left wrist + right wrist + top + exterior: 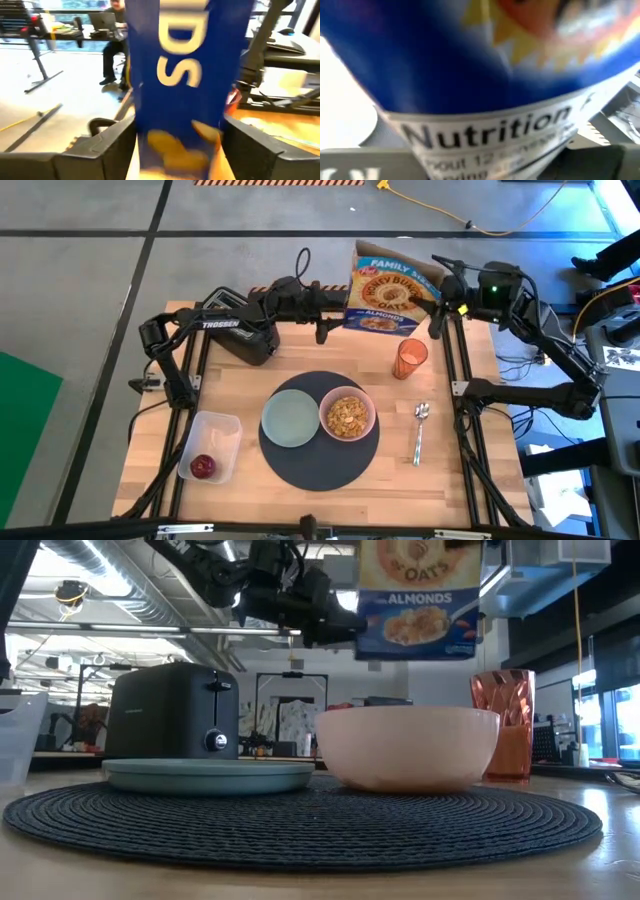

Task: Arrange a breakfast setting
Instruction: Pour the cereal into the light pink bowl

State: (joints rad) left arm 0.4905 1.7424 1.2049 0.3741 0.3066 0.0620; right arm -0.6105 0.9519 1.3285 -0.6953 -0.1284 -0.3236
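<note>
Cereal box (392, 288) is hanging upright over the tabletop's far edge between both end effectors, left end effector (340, 305) spread beside its narrow side, right end effector (440, 298) closing on its opposite side, bowl (346, 415) sitting on the mat (320, 465) toward the near edge.

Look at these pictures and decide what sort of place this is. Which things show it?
Probably a robotics lab or workshop, not a home kitchen. The wooden table stands on a bare concrete floor with cables trailing across it, and beyond the toaster the low view shows exposed ceiling ducts and equipment racks.
</note>
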